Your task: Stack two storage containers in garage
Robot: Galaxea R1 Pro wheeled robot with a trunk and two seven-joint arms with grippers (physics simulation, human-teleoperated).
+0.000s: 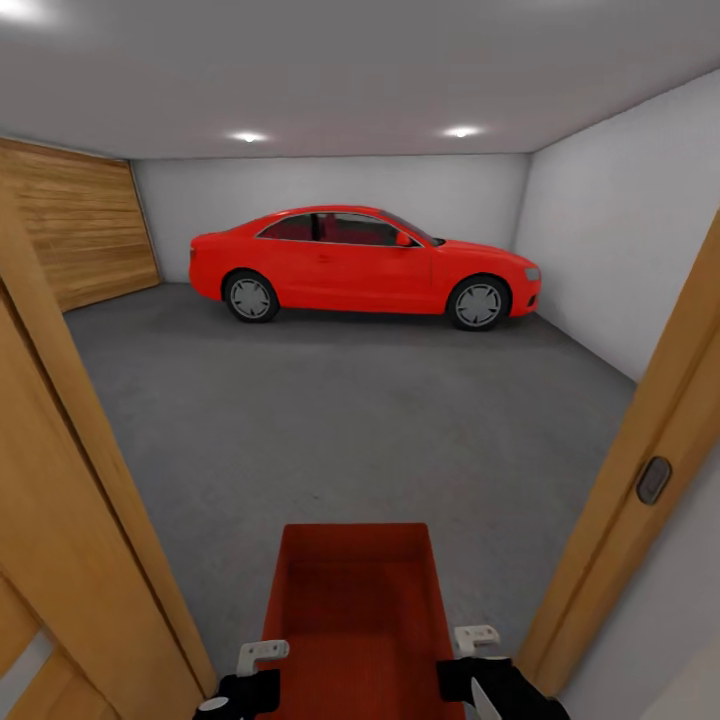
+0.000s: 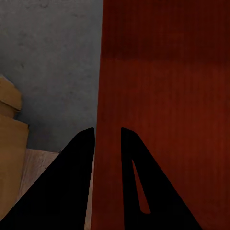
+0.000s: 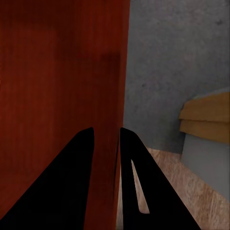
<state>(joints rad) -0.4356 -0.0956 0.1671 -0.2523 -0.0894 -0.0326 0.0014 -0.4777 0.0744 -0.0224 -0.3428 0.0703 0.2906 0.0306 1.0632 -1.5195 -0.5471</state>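
Observation:
One orange-red open-topped storage container (image 1: 352,600) hangs level in front of me, low in the head view, held between both arms. My left gripper (image 1: 262,655) is shut on its left wall, and the left wrist view shows the black fingers (image 2: 76,182) pinching that ribbed wall (image 2: 163,96). On the opposite wall my right gripper (image 1: 475,638) is shut too, its fingers (image 3: 139,182) straddling the rim of the container (image 3: 57,86). Ahead lies the garage with its dark grey concrete floor (image 1: 350,420).
I stand in a doorway between wooden door jambs at left (image 1: 60,480) and right (image 1: 650,480). A red car (image 1: 365,265) is parked at the garage's far wall. A wide wooden panel door (image 1: 80,230) fills the left wall. Light plank flooring (image 3: 182,187) lies beneath me.

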